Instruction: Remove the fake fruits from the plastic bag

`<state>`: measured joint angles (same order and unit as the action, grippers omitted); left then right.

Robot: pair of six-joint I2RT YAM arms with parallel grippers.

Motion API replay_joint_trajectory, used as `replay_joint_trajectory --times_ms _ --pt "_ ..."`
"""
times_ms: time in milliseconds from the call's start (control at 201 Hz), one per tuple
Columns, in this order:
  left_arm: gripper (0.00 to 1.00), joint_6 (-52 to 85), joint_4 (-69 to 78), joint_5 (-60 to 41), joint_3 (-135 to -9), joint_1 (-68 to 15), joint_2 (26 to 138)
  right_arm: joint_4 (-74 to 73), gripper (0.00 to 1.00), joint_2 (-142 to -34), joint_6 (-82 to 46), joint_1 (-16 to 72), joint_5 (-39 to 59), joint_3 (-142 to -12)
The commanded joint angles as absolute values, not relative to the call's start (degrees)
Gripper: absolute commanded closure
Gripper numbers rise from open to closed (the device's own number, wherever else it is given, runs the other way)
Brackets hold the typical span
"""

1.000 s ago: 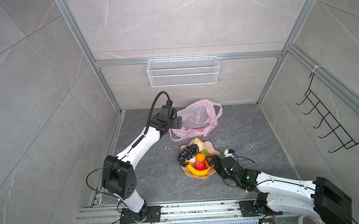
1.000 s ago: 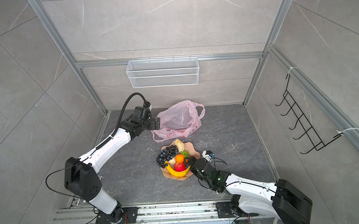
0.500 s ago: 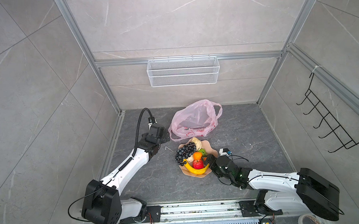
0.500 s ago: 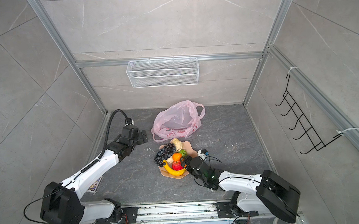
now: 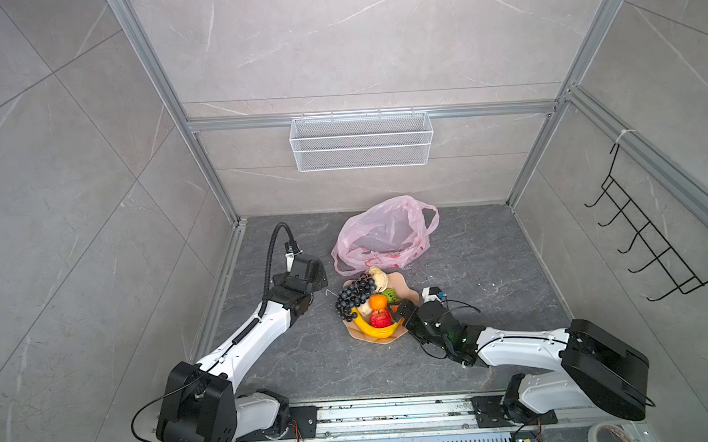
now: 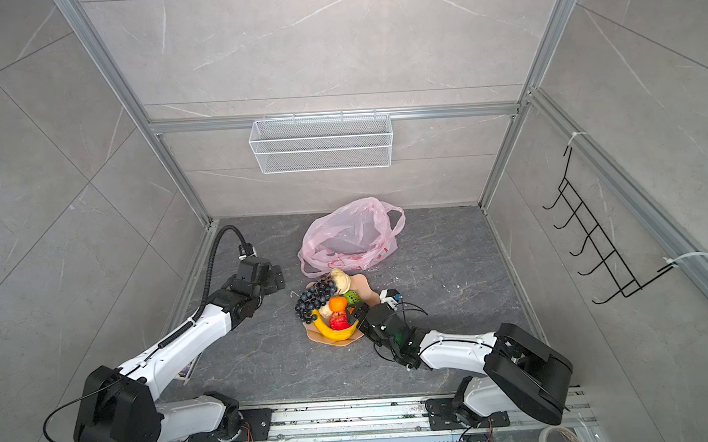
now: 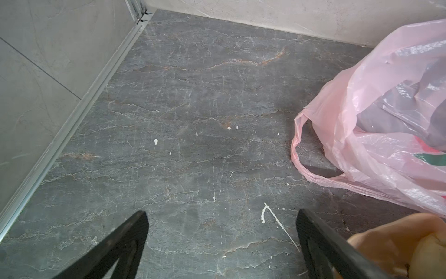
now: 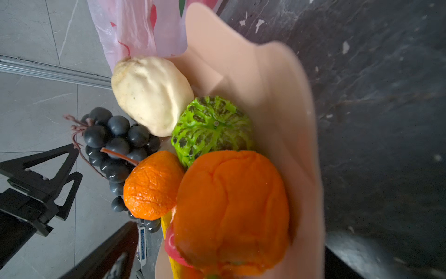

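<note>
1. The left pincer (image 7: 222,215) has its jaws wide, with only bare floor (image 7: 181,120) between them. A second ago it was up at the plastic bag's edge; it has since drawn back and dropped low.
2. Just beside one of its jaws is the rim of the peach plate (image 7: 386,232).
3. The fake fruits (image 5: 369,304) are heaped on that plate, between the two pincers: banana, grapes, apple, oranges, a green one and cream ones.
4. Across the plate, the right pincer (image 5: 405,313) has kept to the plate's rim. Its jaws are also wide. The near orange (image 8: 229,205) lies right in front of it on the plate, and I see no squeeze on it.
5. Farthest ahead of the left pincer, the plastic bag (image 5: 386,237) sits slack on the floor, clear of both pincers. Only grey shows through its skin, no fruit shapes.
6. My reading is that the emptying looks done and the pull-back is the wrap-up.
</note>
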<state>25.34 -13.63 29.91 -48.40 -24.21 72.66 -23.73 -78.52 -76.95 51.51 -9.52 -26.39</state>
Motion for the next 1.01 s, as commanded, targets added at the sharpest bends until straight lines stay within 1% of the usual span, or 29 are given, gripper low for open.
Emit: replay_joint_trajectory --times_ms 0,393,598,722,812,911,1001 --pt "0.02 26.3 -12.0 31.8 -48.4 -23.6 70.7 -25.1 0.01 -79.3 -75.8 51.2 -9.2 -28.1" --pt "0.02 26.2 -11.3 32.1 -48.3 -22.7 70.5 -16.8 0.0 -74.1 -75.1 51.2 -12.5 -26.4" --pt "0.01 25.4 -10.4 32.6 -48.3 -21.7 70.9 -8.4 0.0 -68.8 -73.0 51.2 -16.2 -26.0" --pt "0.01 23.9 -9.5 34.9 -48.3 -21.1 71.3 2.7 0.0 -63.2 -68.9 50.7 -22.4 -27.9" --pt "0.0 22.9 -8.1 35.9 -47.7 -20.6 71.5 8.1 0.0 -60.6 -64.4 49.9 -26.5 -29.6" --pt "0.0 22.7 -7.3 36.6 -47.4 -19.9 71.7 11.7 0.0 -60.6 -61.4 48.6 -28.2 -32.0" --pt "0.0 22.3 -7.1 37.5 -47.3 -19.1 71.8 13.3 0.0 -61.9 -56.2 47.2 -30.5 -34.3"
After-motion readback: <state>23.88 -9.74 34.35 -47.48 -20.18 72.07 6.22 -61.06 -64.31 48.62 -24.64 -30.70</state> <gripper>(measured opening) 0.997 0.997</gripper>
